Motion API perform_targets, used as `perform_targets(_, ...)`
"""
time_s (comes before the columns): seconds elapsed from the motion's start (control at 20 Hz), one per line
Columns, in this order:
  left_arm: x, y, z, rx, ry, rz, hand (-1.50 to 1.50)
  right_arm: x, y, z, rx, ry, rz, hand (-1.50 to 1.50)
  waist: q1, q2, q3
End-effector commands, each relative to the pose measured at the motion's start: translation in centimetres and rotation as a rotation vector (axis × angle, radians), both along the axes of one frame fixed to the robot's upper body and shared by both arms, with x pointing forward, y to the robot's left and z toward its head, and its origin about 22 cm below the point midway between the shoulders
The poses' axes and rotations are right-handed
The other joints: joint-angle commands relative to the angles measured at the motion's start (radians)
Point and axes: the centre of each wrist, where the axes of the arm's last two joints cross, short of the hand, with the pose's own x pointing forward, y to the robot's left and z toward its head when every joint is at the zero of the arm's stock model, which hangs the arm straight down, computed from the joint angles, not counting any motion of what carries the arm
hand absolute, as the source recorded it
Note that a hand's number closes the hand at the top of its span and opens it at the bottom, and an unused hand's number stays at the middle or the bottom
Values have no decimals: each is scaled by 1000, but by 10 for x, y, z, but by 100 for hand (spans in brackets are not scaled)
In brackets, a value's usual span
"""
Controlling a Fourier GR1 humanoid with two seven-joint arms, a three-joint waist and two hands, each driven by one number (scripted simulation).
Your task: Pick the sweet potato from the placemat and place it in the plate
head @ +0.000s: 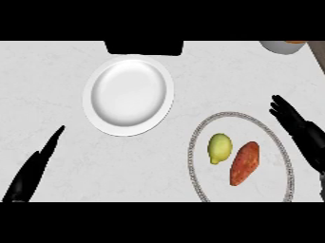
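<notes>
White, faintly veined stone makes up the worktop (25,85), which fills the head view. Toward its front right corner lies the round placemat (263,137), pale with a grey patterned rim, its near edge cut off by the bottom of the view. The white plate (129,94) sits well apart from it, toward the back edge and left of the middle, with nothing on it. The right hand (302,133) comes in along the right edge, just beside the placemat's rim, fingers straight and pointing toward the back, holding nothing. The left hand (32,173) shows near the front left corner, seen edge-on, its fingers straight too and nothing in it. A black block (144,47) stands at the back edge, just behind the plate. The sweet potato (244,163), orange-brown and tilted, lies on the placemat right of its middle. A yellow-green lemon (219,148) lies just beside it on the left, the two not touching. A small bowl (283,46) peeks in at the back right corner.
</notes>
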Motion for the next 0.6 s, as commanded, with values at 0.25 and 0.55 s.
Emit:
perform_targets(0.25,-81,13,2,-225,182,298,0,10,-68,80,6,-365,-482,150,-115,-56,26)
perform_targets(0.55,-60,-20,13,-424,84,270,0,-25,-94,41,-185,-344,-931,-150,-144,-35,33)
